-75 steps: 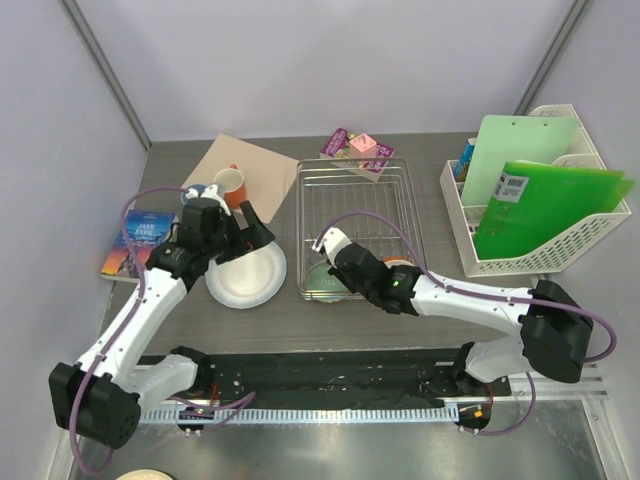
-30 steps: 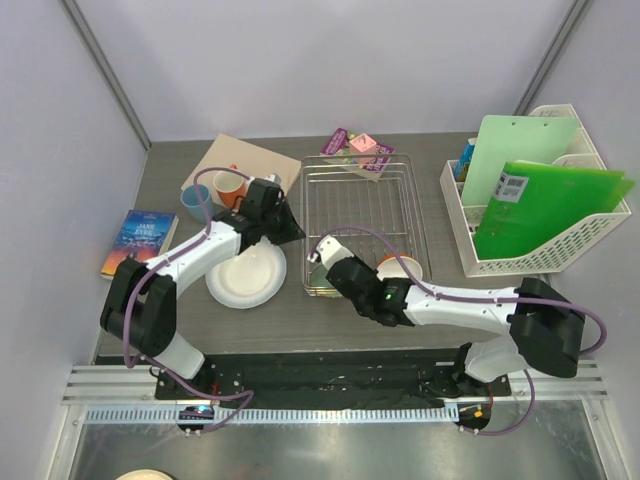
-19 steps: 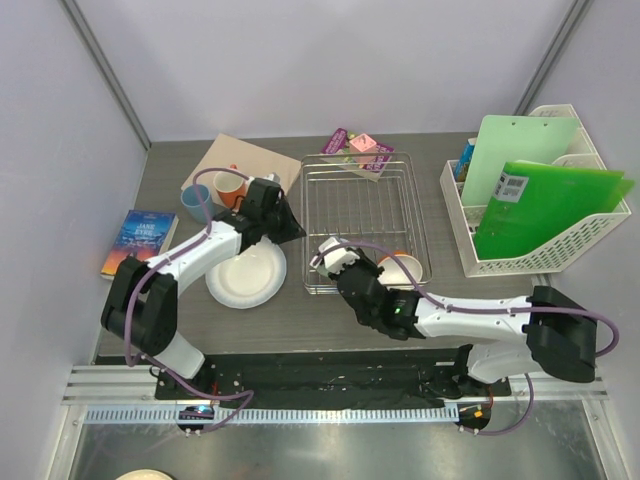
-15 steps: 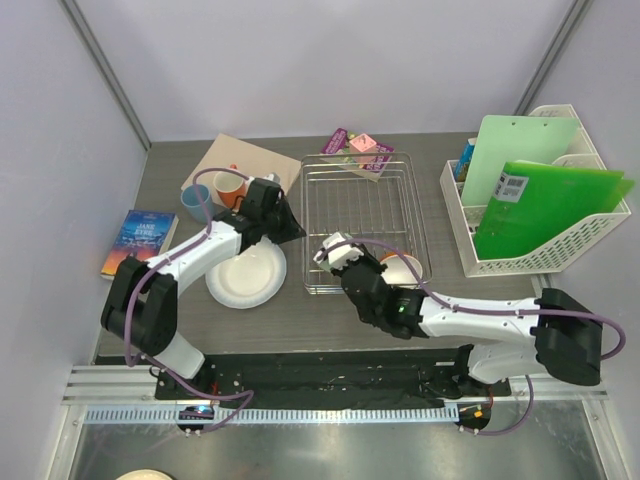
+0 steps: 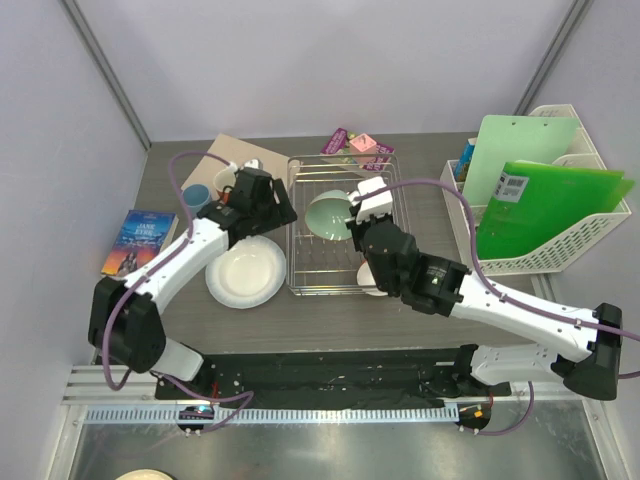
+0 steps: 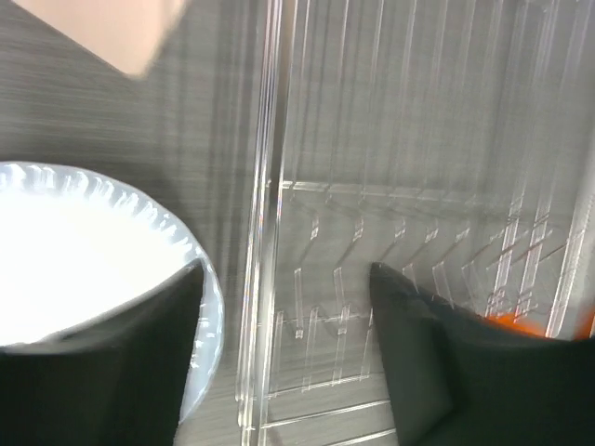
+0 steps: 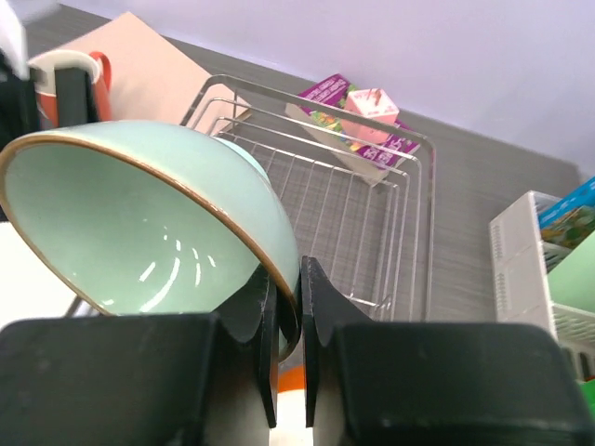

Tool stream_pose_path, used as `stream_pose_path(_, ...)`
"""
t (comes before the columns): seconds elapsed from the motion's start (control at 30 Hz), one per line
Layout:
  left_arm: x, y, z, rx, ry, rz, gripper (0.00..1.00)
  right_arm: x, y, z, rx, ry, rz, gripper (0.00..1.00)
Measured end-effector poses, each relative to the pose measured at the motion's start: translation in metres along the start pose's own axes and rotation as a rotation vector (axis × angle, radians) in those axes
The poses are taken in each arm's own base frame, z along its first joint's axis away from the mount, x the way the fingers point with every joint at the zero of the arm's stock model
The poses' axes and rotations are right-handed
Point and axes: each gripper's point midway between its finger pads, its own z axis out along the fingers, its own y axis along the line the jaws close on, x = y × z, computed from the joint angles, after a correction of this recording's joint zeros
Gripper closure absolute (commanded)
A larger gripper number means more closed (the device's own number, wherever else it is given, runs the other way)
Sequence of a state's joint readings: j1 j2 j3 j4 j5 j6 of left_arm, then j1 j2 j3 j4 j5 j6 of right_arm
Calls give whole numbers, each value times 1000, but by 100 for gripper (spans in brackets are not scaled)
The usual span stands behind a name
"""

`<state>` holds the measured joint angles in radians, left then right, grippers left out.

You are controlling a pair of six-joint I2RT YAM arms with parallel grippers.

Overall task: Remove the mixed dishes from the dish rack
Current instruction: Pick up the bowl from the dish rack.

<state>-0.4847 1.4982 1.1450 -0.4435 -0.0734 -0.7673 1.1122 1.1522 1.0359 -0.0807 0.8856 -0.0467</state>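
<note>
My right gripper [image 5: 350,222] is shut on the rim of the pale green bowl [image 5: 327,214] and holds it tilted above the silver wire dish rack [image 5: 396,190]. In the right wrist view the fingers pinch the bowl [image 7: 139,223] at its lower right edge, gripper [image 7: 288,269]. The cream bowl with orange outside [image 5: 374,283] sits in the rack's near end, mostly under my right arm. My left gripper [image 5: 275,212] is open and empty at the rack's left edge, above the white plate [image 5: 245,272]. The plate [image 6: 74,242] and rack bars [image 6: 390,186] show in the left wrist view. The light-blue cup [image 5: 196,193] and orange-red mug [image 7: 70,79] stand at the far left.
A book [image 5: 138,240] lies at the left edge. A tan sheet [image 5: 250,155] lies behind the cups. Purple and pink boxes [image 5: 360,148] lie behind the rack. A white plastic file basket [image 5: 540,230] with green folders stands at the right.
My right gripper has lifted the green bowl out of the rack's near left corner and carried it up and farther back. My left gripper has shifted slightly along the rack's left edge.
</note>
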Motion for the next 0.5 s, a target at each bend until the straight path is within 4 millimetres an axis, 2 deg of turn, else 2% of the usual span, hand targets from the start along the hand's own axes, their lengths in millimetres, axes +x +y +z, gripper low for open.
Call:
stream_pose_path(0.07,-25,-2,-20,-8,-91,13,1,-6,-3,2,-8,14,54,99)
stream_pose_path(0.17,-61,-5,-60,1,-246,13,0,-6,-7,9,-15,52,111,99)
stream_pose_path(0.27,-83,-6,-97,22,-358,11,0,3,-7,22,-33,108,173,99)
stream_pose_path(0.3,-87,-7,-108,37,-386,11,0,10,-5,28,-48,142,203,99)
stream_pose_path(0.4,-90,-11,-122,76,-418,24,0,28,2,41,-81,220,268,99)
stream_pose_path(0.5,-75,-11,-122,129,-394,62,0,47,14,50,-141,314,336,99)
